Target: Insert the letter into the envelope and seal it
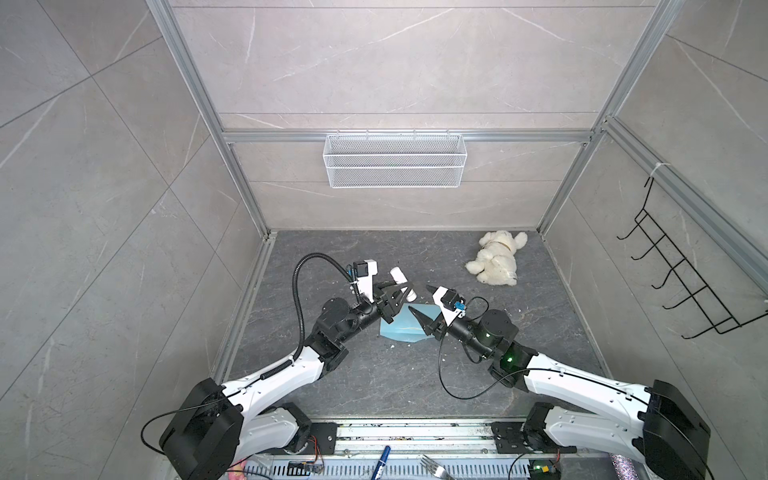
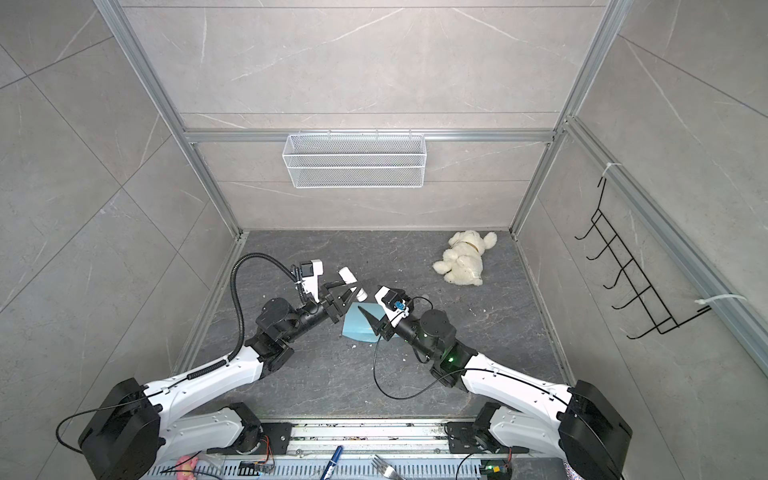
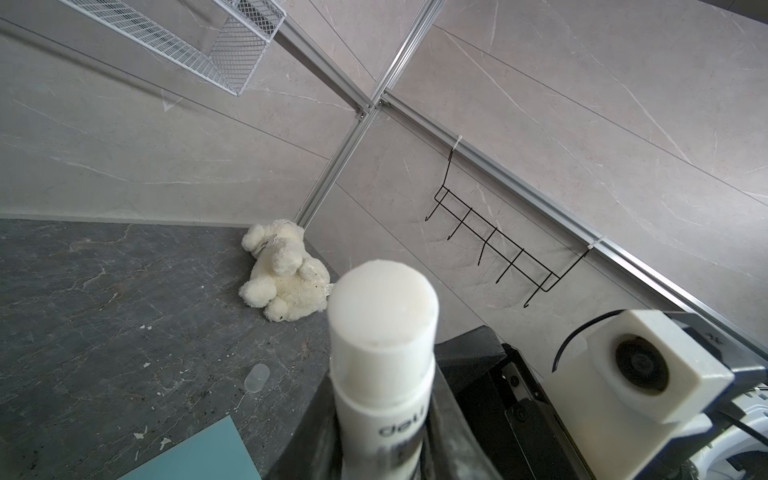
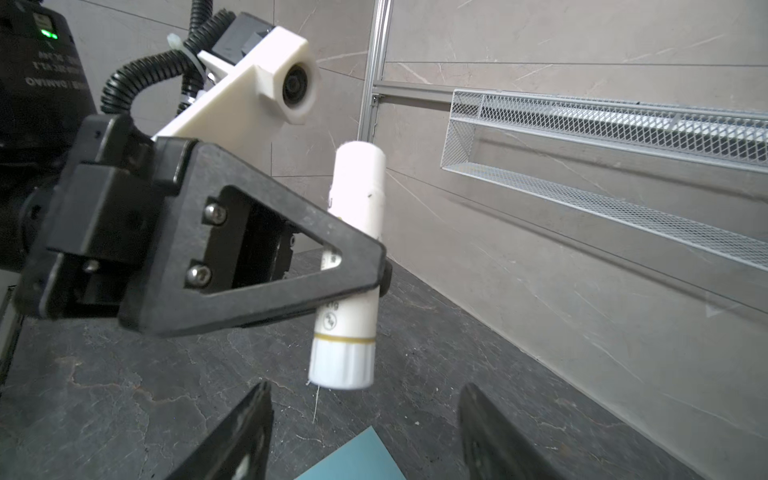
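Observation:
The light blue envelope [image 1: 400, 329] [image 2: 356, 328] lies flat on the dark table between my two grippers; one corner of it shows in each wrist view [image 3: 199, 453] [image 4: 353, 461]. The letter is hidden in every view. My left gripper [image 1: 395, 291] [image 2: 344, 289] [image 3: 384, 436] is shut on a white glue stick [image 1: 397, 274] [image 2: 347, 274] [image 3: 382, 332] [image 4: 357, 183], held tilted above the envelope's far edge. My right gripper [image 1: 419, 297] [image 2: 370, 297] [image 4: 365, 395] is open just short of the stick's ribbed lower end, with nothing between its fingers.
A white plush bear [image 1: 496, 257] [image 2: 465, 257] [image 3: 282, 270] lies at the back right. A small clear cap [image 3: 257, 377] rests on the table near the envelope. A wire basket [image 1: 395, 160] hangs on the back wall and a black hook rack [image 1: 681, 282] on the right wall.

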### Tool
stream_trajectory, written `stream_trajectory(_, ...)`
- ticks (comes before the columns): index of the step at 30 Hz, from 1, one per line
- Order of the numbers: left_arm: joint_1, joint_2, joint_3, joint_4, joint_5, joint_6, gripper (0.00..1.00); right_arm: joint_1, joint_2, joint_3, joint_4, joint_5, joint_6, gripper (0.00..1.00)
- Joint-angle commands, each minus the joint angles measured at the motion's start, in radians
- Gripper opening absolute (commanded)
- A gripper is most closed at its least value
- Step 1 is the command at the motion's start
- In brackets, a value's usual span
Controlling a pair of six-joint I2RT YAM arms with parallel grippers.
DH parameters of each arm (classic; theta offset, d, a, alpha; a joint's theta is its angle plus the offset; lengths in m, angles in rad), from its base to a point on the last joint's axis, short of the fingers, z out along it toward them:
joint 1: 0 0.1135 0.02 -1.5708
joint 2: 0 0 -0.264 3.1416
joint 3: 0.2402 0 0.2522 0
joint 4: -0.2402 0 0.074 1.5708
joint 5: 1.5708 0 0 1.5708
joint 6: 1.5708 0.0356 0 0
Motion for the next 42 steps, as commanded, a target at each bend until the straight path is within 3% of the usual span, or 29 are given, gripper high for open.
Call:
stream_trajectory(1,-0.002,-0.014,0.009,0.055,-0.016,0.01,0.0,0.026,0.028,0.001,0.083,0.069,-0.051,0.66)
stream_trajectory(12,-0.002,-0.018,0.003,0.056,-0.015,0.009,0.0,0.076,0.088,0.021,0.142,0.109,-0.057,0.46)
stream_trajectory(42,-0.002,-0.028,-0.01,0.058,-0.014,0.01,0.0,0.095,0.137,0.048,0.184,0.145,-0.066,0.3)
